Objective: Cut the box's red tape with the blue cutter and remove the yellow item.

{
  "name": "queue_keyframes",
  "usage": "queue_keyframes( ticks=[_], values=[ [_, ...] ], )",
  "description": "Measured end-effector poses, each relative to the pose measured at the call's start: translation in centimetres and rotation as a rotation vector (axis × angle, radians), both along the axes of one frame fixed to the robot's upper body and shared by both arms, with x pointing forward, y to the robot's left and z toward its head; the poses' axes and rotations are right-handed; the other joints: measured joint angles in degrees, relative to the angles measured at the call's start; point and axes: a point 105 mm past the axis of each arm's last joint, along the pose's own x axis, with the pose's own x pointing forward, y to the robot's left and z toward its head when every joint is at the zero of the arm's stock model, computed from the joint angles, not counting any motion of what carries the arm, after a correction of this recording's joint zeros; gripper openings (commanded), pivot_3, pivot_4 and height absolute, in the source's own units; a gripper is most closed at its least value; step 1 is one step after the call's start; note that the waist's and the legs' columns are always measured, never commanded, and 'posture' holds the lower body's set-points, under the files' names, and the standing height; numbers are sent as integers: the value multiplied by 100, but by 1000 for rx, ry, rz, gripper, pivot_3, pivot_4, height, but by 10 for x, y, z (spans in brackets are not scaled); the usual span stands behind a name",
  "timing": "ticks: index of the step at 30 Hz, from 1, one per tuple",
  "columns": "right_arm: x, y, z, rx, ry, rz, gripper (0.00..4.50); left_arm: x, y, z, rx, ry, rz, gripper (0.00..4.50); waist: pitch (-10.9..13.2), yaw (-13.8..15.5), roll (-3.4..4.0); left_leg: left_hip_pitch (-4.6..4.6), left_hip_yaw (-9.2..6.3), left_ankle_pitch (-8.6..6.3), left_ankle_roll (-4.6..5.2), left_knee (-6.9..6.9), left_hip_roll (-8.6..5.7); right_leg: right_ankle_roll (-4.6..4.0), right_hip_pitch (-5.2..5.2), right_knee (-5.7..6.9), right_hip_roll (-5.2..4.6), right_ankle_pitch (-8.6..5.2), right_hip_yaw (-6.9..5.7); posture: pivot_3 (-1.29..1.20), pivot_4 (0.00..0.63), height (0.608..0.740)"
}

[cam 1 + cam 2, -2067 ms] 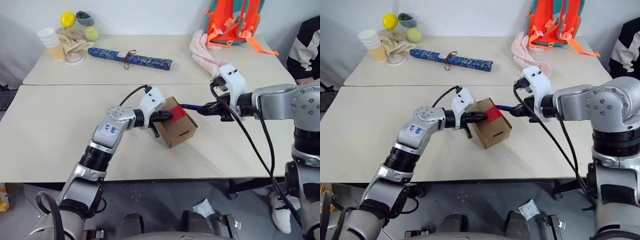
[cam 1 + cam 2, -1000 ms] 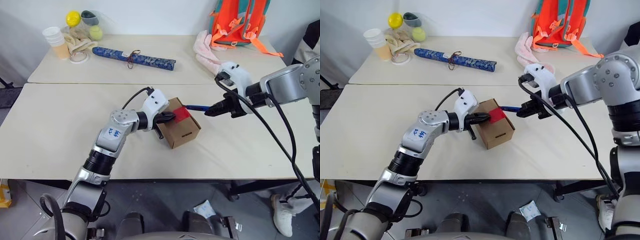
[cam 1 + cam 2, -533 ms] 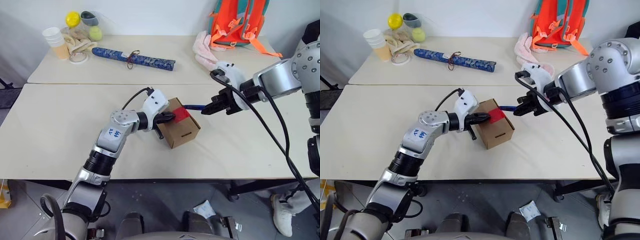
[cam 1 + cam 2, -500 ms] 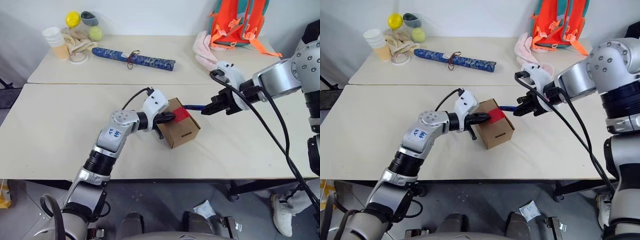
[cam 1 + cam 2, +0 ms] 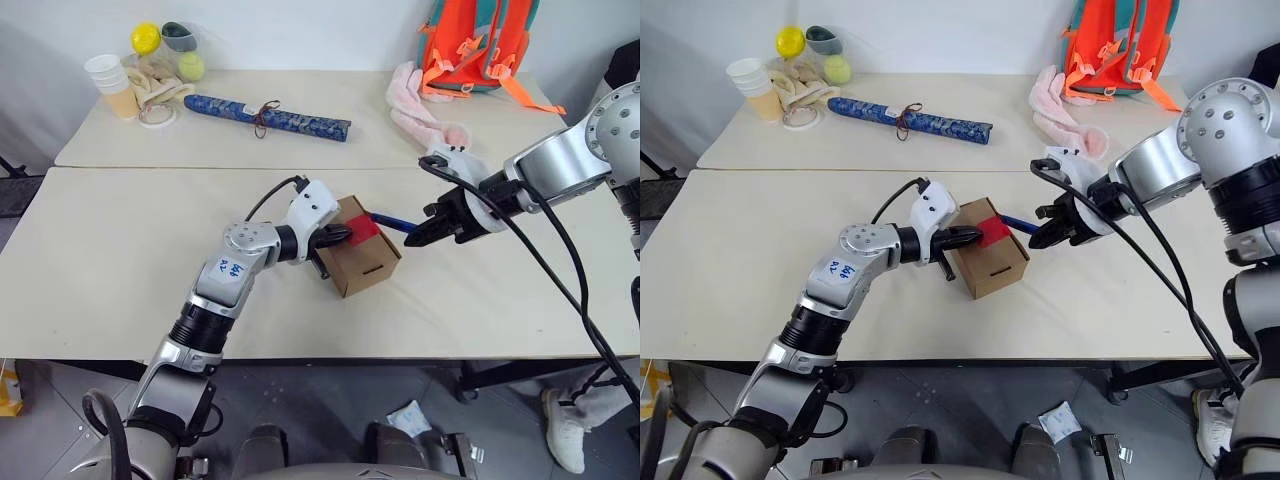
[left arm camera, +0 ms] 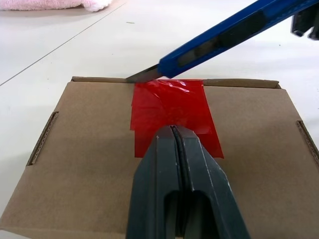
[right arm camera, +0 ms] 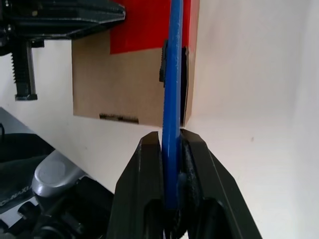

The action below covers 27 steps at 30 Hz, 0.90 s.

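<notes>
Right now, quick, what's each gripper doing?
Left gripper: shut, empty, fingers pressing down on the red tape on the box.
Right gripper: shut on the blue cutter.

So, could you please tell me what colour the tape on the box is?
Red tape, clearest in the left wrist view.

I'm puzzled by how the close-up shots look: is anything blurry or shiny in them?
Left wrist view: the red tape shows pale glare on its wrinkles, and the blue cutter softens towards its far end. Right wrist view: the box looks soft, while the right gripper fingers clamping the cutter are sharper. Head views: even light, faint shadows.
</notes>
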Motion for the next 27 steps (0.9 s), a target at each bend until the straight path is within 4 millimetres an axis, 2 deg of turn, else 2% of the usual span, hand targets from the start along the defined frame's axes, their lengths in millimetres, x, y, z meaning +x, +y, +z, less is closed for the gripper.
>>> queue_keyframes(
  ticks=[15, 27],
  values=[
    [-8, -3, 3, -75, -37, 40, 145, -1, 0, 0, -5, -8, 9, 0, 0, 3, 0, -3, 1, -2, 0, -1, 1, 0, -2, -8, 0, 0, 0, 0, 150, 740],
    [-8, -5, -12, -145, -96, 87, 145, -2, 2, -1, -2, -10, 12, 0, -1, 1, 0, -3, 2, -2, 0, 0, 1, 0, -1, -8, 0, 0, -1, 0, 150, 740]
  ],
)
